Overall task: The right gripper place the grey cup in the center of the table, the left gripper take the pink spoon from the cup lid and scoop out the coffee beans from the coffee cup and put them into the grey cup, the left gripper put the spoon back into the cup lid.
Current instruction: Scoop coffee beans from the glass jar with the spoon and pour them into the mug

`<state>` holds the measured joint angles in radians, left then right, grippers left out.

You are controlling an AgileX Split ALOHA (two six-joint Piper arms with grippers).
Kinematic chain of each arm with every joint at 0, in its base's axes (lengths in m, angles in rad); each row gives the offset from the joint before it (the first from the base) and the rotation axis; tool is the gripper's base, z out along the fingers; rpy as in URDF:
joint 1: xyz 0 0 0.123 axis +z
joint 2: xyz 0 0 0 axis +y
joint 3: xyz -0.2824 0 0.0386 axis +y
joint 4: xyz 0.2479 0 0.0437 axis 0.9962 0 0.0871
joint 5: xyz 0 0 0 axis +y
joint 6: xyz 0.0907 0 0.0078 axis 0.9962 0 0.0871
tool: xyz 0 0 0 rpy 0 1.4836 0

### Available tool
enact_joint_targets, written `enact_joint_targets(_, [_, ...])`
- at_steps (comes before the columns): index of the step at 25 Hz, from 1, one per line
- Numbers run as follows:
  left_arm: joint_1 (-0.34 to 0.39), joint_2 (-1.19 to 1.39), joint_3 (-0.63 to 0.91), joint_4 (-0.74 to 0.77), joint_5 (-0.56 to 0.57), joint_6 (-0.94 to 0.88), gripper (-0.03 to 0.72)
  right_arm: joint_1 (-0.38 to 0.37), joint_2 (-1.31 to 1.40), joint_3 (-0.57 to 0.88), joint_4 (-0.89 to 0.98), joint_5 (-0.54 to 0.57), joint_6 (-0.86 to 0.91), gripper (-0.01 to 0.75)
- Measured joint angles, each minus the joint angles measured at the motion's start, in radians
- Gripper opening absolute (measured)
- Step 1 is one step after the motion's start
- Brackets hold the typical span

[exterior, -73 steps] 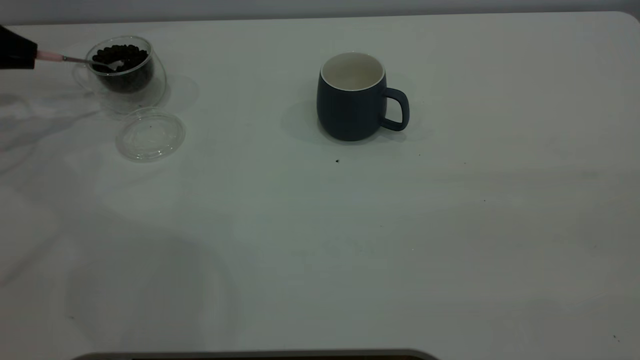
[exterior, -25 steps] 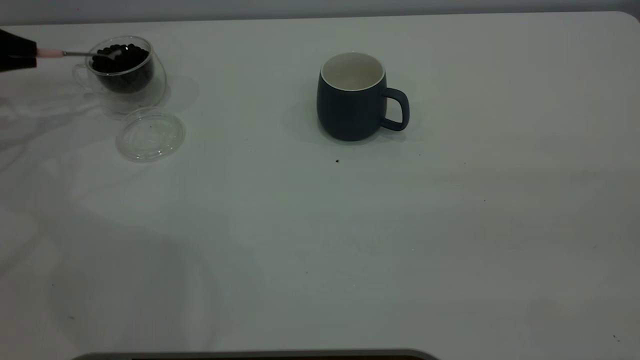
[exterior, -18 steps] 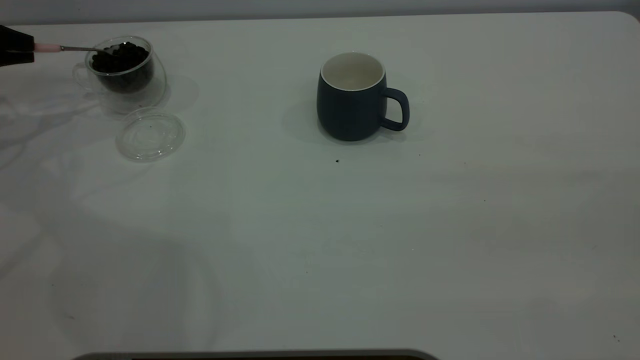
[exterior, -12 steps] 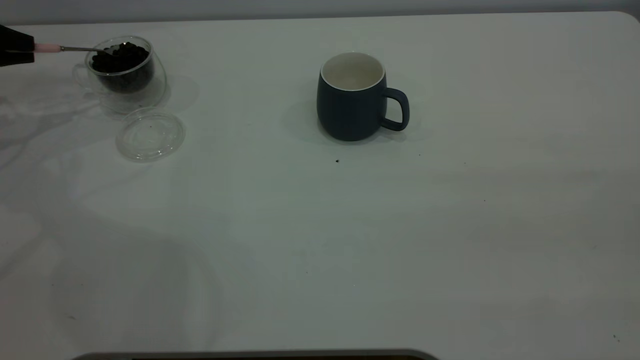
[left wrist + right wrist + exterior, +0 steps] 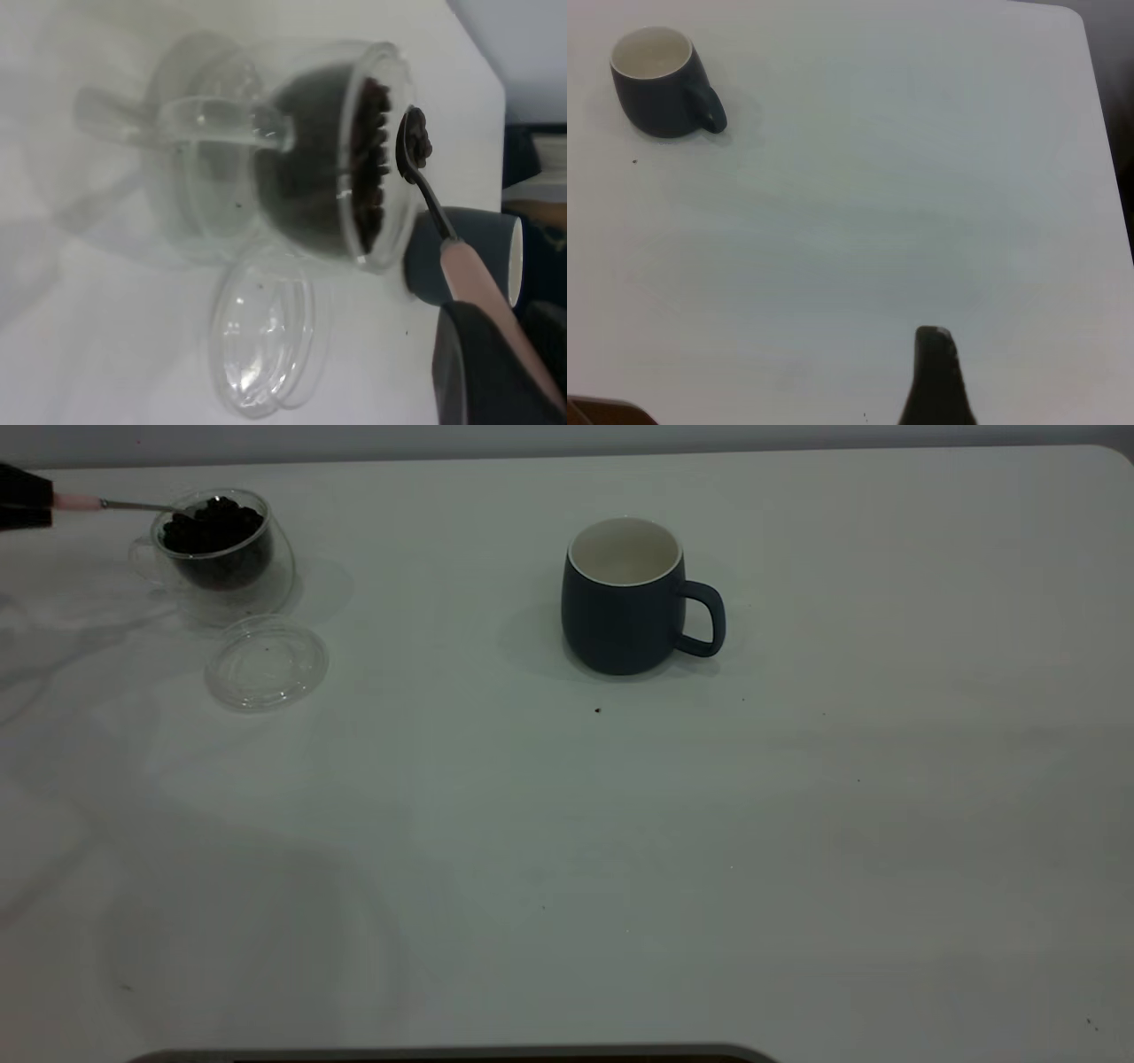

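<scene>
Lifting a loaded pink spoon over the coffee cup, upper left of the frame.

Left gripper is clamped on the matte pink handle; the shiny bowl, pointing right, holds coffee beans. Grey cup, glazed and rounded, sits right, mid-table. Clear cup lid lies beside the glass. Right gripper is parked, its opening unclear.

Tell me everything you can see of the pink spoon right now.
The pink spoon has a pale pink handle, a thin shiny metal stem and a small metal bowl. The left gripper holds it by the handle's end at the table's far left. It lies near level, its bowl heaped with coffee beans and raised just above the rim of the coffee cup. It appears to touch nothing but the gripper and its load.
</scene>
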<state>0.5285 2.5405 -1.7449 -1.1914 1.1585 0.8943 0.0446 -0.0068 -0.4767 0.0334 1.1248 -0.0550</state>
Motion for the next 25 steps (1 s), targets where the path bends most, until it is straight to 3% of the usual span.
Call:
enact_joint_targets(9, [-0.046,-0.032,0.005,0.000,0.003,-0.006,0.134,0.000,0.000,0.000,0.000,0.000,0.000,0.590])
enact_joint_targets(25, [-0.280,-0.032,0.007,-0.072,0.003,-0.023,0.134,0.000,0.000,0.000,0.000,0.000,0.000,0.590])
